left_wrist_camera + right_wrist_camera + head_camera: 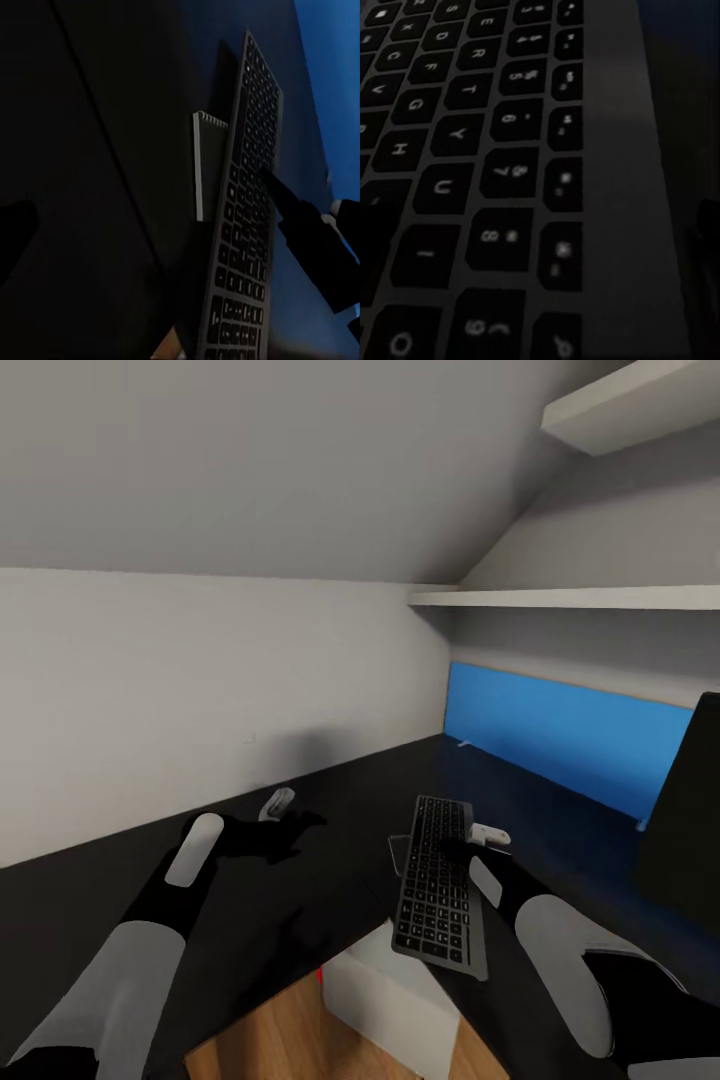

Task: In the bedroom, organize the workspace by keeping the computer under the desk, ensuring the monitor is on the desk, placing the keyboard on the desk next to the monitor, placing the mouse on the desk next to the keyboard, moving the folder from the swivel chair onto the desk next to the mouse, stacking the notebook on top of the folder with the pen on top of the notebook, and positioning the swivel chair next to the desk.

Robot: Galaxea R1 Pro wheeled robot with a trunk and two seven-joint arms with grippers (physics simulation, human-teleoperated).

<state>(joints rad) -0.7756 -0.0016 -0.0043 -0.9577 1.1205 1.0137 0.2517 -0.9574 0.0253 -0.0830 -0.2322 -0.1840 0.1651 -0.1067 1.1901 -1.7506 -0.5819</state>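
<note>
The black keyboard (438, 880) (247, 217) (495, 150) hangs slightly tilted over the black desk (280, 920), and its near end juts past the desk's edge. My right gripper (470, 842) is shut on its right side, with one dark finger (274, 187) lying across the keys. A thin notebook (398, 850) (211, 172) lies on the desk, partly under the keyboard's left side. My left gripper (292, 812) hovers open over bare desk, left of the keyboard. The monitor (690, 830) stands at the right edge. Below the desk edge shows the light grey computer (385, 990).
An upright blue panel (570, 740) runs along the back of the desk. White shelves (560, 598) sit above it under the sloping wall. Wood floor (290, 1030) shows below the desk edge.
</note>
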